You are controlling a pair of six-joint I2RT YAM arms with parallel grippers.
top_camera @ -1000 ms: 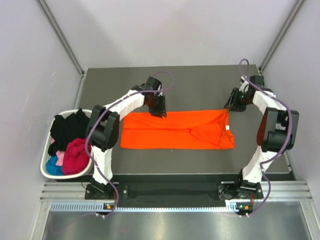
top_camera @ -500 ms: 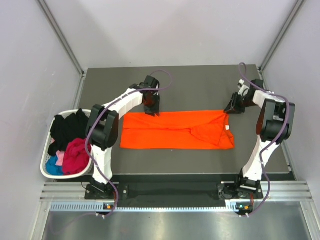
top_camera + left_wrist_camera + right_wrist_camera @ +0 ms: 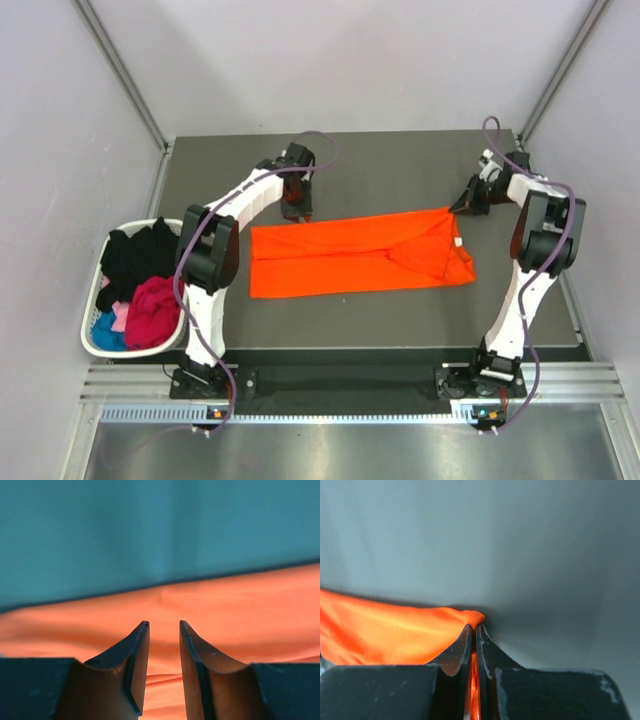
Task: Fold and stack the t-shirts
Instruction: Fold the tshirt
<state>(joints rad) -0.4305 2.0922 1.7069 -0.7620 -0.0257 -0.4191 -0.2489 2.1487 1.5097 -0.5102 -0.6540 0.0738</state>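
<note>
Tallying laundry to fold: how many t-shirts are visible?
4 at least: bright orange t-shirt spread on the dark table; black t-shirt, magenta t-shirt, blue t-shirt heaped in the white basket; others may hide.

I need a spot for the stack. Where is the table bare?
Two bare strips of table: the far one between both arms beyond the orange t-shirt, and the near one between the shirt and the arm bases. Crowded: the shirt's far edge, where the left claw and right claw sit, and the full basket.
</note>
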